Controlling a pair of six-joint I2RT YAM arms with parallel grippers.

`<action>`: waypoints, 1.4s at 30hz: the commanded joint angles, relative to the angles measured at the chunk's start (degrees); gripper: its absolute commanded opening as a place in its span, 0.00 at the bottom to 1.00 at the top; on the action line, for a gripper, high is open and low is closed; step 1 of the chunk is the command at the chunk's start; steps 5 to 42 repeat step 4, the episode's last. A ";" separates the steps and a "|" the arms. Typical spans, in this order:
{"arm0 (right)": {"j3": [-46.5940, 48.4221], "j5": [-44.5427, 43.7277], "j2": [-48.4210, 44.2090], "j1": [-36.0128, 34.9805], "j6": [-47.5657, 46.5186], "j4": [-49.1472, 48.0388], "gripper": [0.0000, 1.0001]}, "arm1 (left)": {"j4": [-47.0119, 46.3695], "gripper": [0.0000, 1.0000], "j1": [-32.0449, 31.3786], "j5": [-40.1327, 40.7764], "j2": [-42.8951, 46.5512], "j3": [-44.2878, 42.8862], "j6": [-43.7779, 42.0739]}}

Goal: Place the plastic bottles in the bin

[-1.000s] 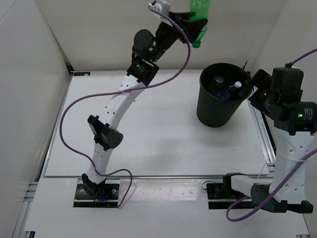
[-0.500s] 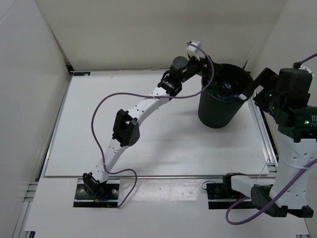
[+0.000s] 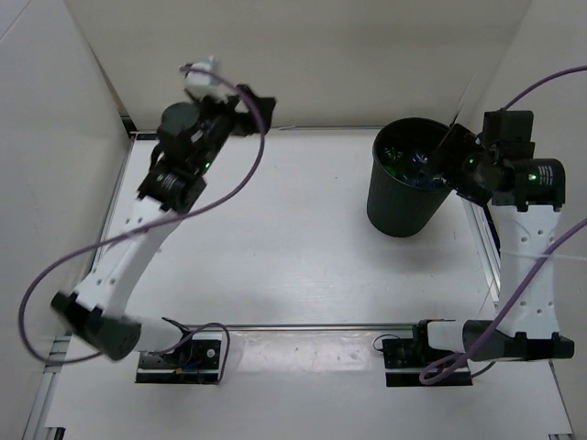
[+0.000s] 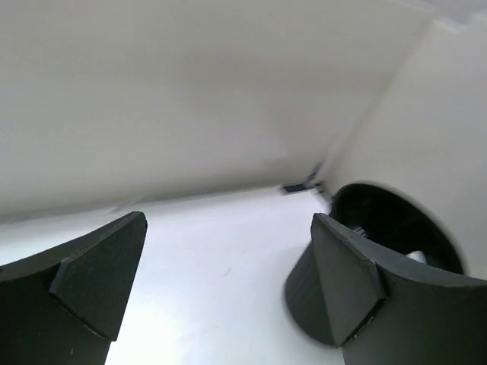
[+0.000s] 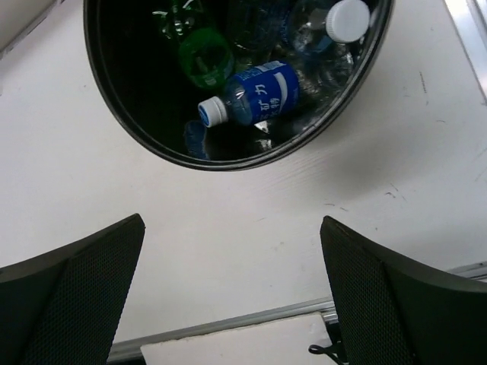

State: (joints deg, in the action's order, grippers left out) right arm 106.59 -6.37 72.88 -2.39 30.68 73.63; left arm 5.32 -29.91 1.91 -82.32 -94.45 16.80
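- Nearest the arm bases, the white worktop (image 3: 293,266) lies bare across its middle.
- The right pincer (image 5: 230,224) hangs on the right side, just beside the rim of the bin (image 3: 404,197). Its two fingers (image 5: 76,304) are spread wide and grasp nothing; only worktop shows between them.
- The bin stands upright at the right rear of the worktop, close to the right edge. It touches neither pincer.
- The right wrist view looks down into the bin, where the bottles lie in a heap at the bottom.
- A blue-labelled bottle (image 5: 259,90) lies on its side with its white cap towards the near wall.
- A green bottle (image 5: 202,57) lies just behind it, towards the left.
- A clear bottle (image 5: 316,30) with a white cap rests against the right wall.
- More crinkled clear plastic shows between them, too dim to count.
- Farthest off, the left pincer (image 4: 228,220) is raised over the far left corner, well apart from the bin. It is released, with its fingers wide and nothing between them.
- From the left wrist the bin shows blurred at the right, before the pale back wall (image 4: 190,91).
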 commanded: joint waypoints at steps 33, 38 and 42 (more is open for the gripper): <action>1.61 3.48 0.42 -0.07 -1.68 -3.66 1.00 | 15.76 1.00 2.05 21.84 20.49 26.99 -6.16; 1.61 3.48 0.42 -0.07 -1.68 -3.66 1.00 | 15.76 1.00 2.05 21.84 20.49 26.99 -6.16; 1.61 3.48 0.42 -0.07 -1.68 -3.66 1.00 | 15.76 1.00 2.05 21.84 20.49 26.99 -6.16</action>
